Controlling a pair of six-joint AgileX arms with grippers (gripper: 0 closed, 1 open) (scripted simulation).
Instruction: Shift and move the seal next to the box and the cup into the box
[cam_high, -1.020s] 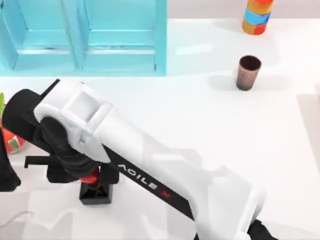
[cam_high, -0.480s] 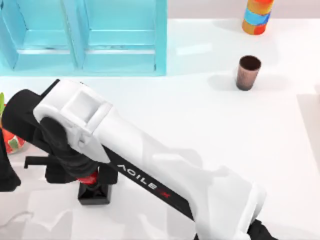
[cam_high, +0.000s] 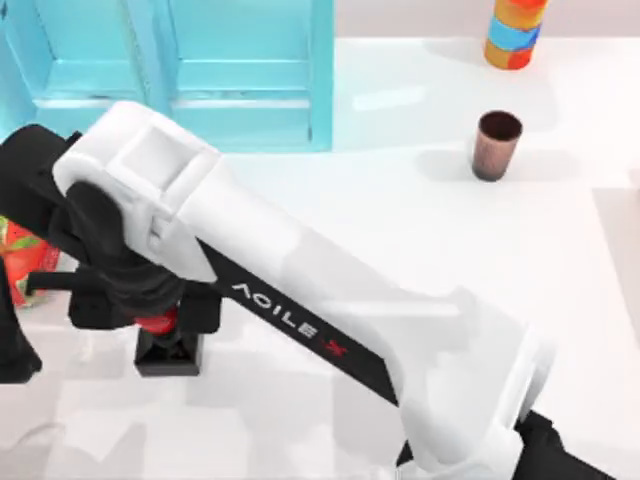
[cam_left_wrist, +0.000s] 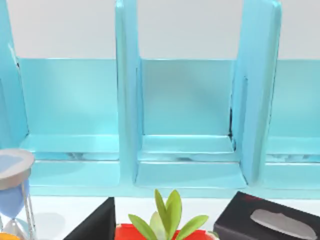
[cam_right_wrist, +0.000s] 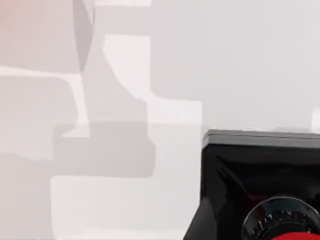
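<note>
From above you see the right gripper (cam_high: 160, 322) clenched on the seal (cam_high: 167, 345) at the table's near left; the cup (cam_high: 496, 145) stands far right, beside the box (cam_high: 322, 80). The right wrist view shows the seal's black base (cam_right_wrist: 260, 175) close up.

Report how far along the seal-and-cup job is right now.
Nothing looks finished. In hand: the right gripper holds the black-based, red-knobbed seal, which is lifted above the white table in front of the light blue compartment box, not beside it. Left: placing the seal next to the box, then the dark brown cylindrical cup, standing untouched on the table's right side, goes inside.
</note>
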